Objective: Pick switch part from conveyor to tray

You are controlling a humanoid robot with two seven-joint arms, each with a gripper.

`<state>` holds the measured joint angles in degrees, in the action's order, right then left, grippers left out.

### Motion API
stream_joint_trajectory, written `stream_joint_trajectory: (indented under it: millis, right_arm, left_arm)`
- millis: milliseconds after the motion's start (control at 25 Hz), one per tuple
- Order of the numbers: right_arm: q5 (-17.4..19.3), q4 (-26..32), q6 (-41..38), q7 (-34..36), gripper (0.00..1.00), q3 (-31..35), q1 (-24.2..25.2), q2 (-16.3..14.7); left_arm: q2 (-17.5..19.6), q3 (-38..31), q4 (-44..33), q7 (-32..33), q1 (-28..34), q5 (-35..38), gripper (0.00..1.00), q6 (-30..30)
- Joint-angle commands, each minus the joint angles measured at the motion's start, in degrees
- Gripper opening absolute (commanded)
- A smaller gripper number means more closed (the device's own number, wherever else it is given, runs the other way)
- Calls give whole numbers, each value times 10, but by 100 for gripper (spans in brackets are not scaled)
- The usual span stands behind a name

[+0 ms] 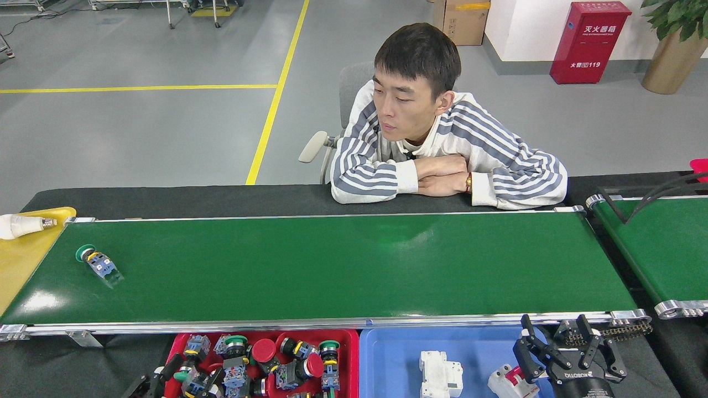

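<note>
The conveyor (343, 265) spans the view, its silver rails along both long edges. One switch (97, 262) with a green cap lies on its side on the belt near the left end, apart from both rails.

Below the conveyor's near rail sits a red tray (348, 354) heaped with red- and green-capped switches; just right of it, a blue tray (387, 359) holds a white breaker (440, 375) and a second breaker (511, 381) with a red lever.

The right end effector (558, 345) stands over the blue tray's right edge, fingers spread and empty. The left end effector (166, 376) shows only partly at the red tray's left corner — whether it is spread or pressed together cannot be told.

Beyond the conveyor's far rail, a person (437, 160) leans folded arms on the black desk (166, 196). Left of the conveyor — a yellow tray (22, 249) with a bulb (19, 225).
</note>
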<state>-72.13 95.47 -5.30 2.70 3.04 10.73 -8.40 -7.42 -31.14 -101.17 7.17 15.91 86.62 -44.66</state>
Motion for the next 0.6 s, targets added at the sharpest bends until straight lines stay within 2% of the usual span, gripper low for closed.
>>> stream_joint_trajectory:
  millis: [0,40,80,120,160,399,559]
  right_arm:
    - [14,9,-55,-1,100,11,-2,-11]
    - [15,9,-67,-1,100,14,-1,-11]
    - [15,10,-75,-1,100,14,1,-10]
    - [15,13,-76,-1,100,14,2,-9]
    - [15,15,-76,-1,100,14,3,-9]
    - [15,17,-81,-1,100,15,2,-11]
    - [17,16,-85,0,100,49,2,-13]
  left_arm:
    - [-1,-21,-7,-3,-6,-2,100,-3]
    - [-1,-23,-8,-3,-7,-2,100,20]
    - [1,-25,-8,-3,-8,1,100,89]
    - [4,-27,-7,-3,-9,4,100,124]
    - [8,-30,-7,-3,-9,6,100,135]
    - [43,-27,-6,-3,-18,4,100,137]
    - [61,14,10,-3,-37,1,100,140]
